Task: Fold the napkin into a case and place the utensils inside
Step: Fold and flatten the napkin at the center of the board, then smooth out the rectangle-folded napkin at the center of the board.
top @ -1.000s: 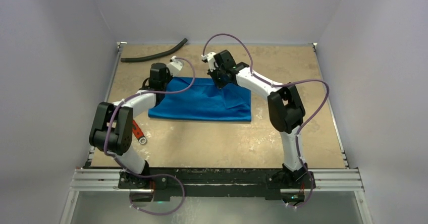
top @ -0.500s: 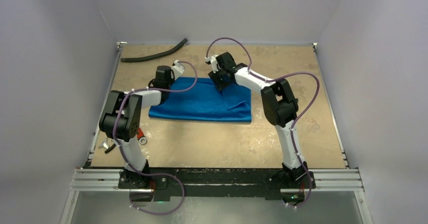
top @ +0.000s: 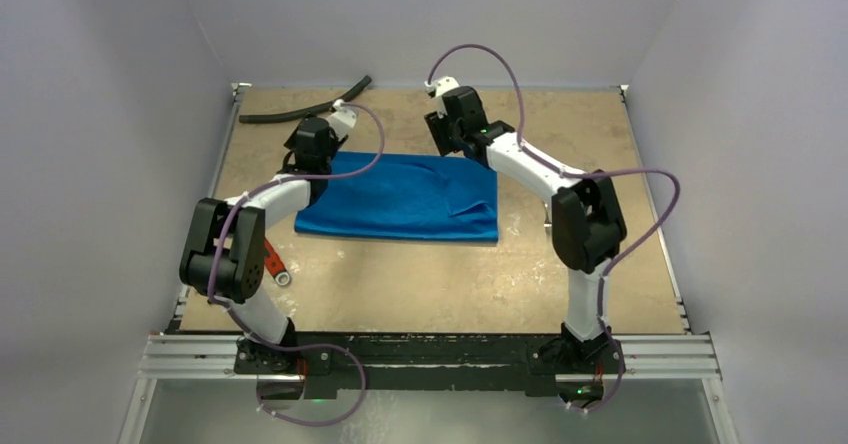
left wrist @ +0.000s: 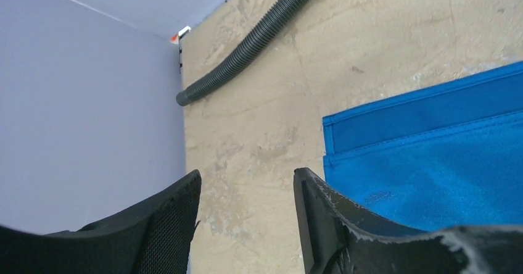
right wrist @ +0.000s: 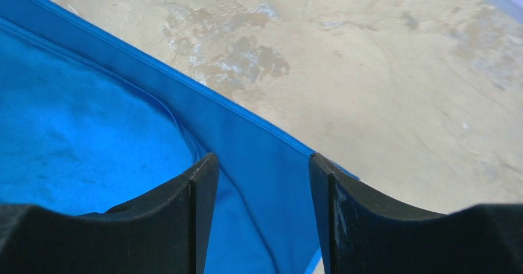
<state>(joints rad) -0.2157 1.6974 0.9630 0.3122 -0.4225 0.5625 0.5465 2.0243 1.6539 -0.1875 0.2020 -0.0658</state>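
The blue napkin (top: 400, 199) lies folded into a wide flat rectangle on the table, with a small flap creased near its right end. My left gripper (top: 318, 156) hovers at its far left corner. In the left wrist view this gripper (left wrist: 247, 175) is open over bare table, with the napkin's corner (left wrist: 432, 163) just right of it. My right gripper (top: 443, 147) hangs above the far edge, right of the middle. In the right wrist view it (right wrist: 264, 160) is open over the napkin's hem (right wrist: 92, 132), holding nothing. No case shows. The utensils are out of view.
A long black hose (top: 300, 111) lies at the far left of the table (top: 420, 274), and the left wrist view also shows this hose (left wrist: 253, 39). A red-handled wrench (top: 272, 262) lies near the left arm's elbow. Grey walls close in on three sides.
Both grippers have gone from shut to open, and the right one has moved up. The napkin stays flat.
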